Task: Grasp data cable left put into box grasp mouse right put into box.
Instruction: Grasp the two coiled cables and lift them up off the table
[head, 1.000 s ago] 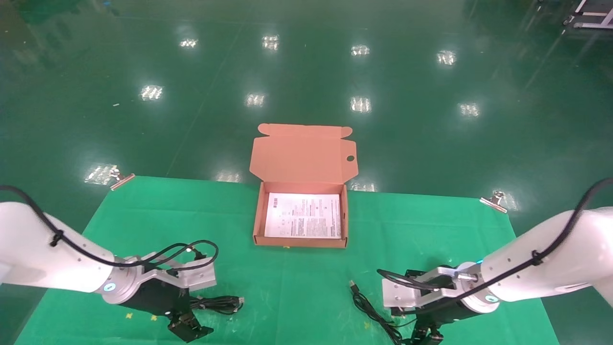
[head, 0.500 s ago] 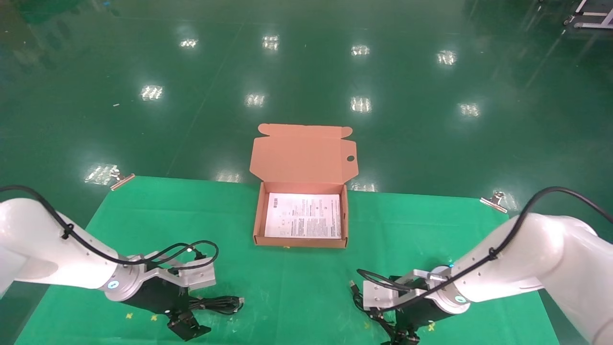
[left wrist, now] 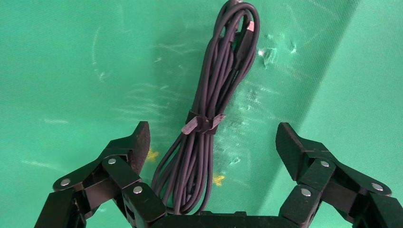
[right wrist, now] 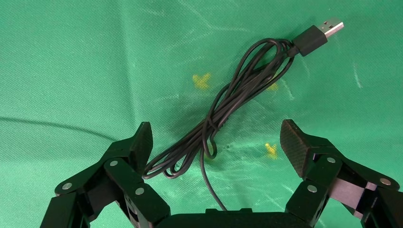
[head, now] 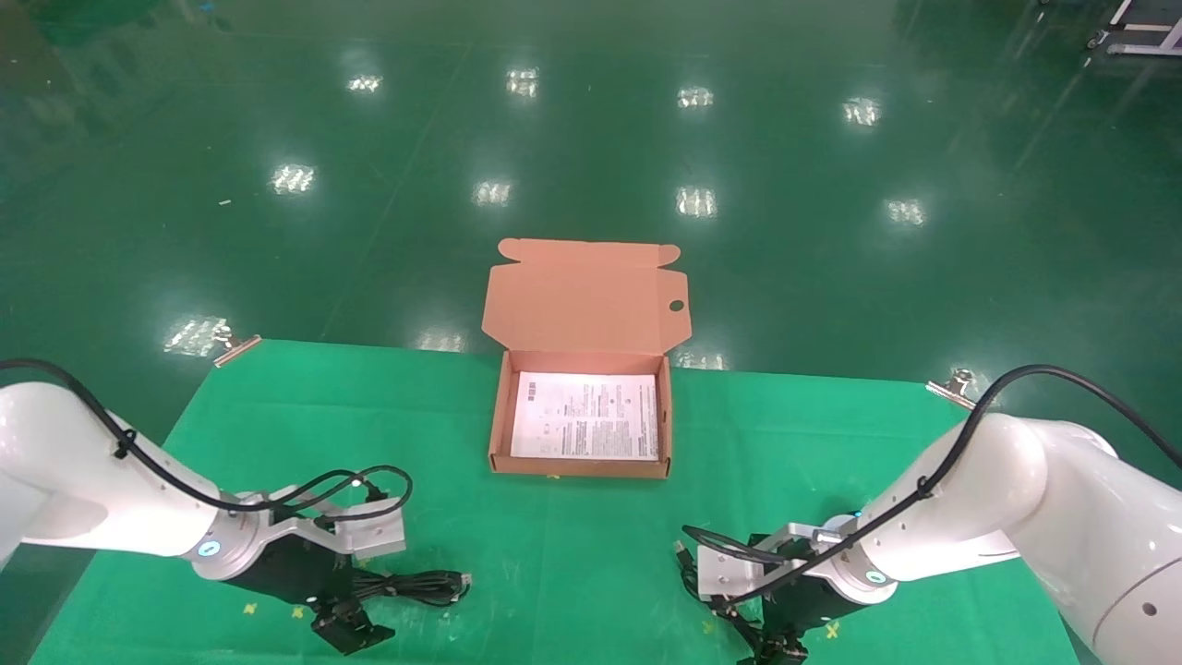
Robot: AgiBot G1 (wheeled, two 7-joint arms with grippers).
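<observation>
The data cable [head: 420, 585] is a tied black bundle on the green cloth at the front left. In the left wrist view the data cable [left wrist: 223, 80] runs between the spread fingers of my left gripper [left wrist: 215, 142], nearer one finger, and neither finger touches it. My left gripper [head: 349, 621] is low over its near end. The mouse's coiled cord [right wrist: 237, 90] with its USB plug [right wrist: 323, 31] lies between the spread fingers of my right gripper [right wrist: 217, 140]. The mouse itself is hidden. My right gripper [head: 778, 645] is at the front right. The open salmon box [head: 497, 425] stands mid-table.
The box's flap lid [head: 584, 297] stands up behind it, and a white printed sheet [head: 584, 427] lines it. Metal clips [head: 235, 349] [head: 951, 388] hold the cloth at the far corners. Small yellow marks [right wrist: 202, 80] dot the cloth.
My right arm has swung left and come down over the mouse cord. My left gripper has shifted slightly left and lower over the data cable. Both grippers have stayed open.
</observation>
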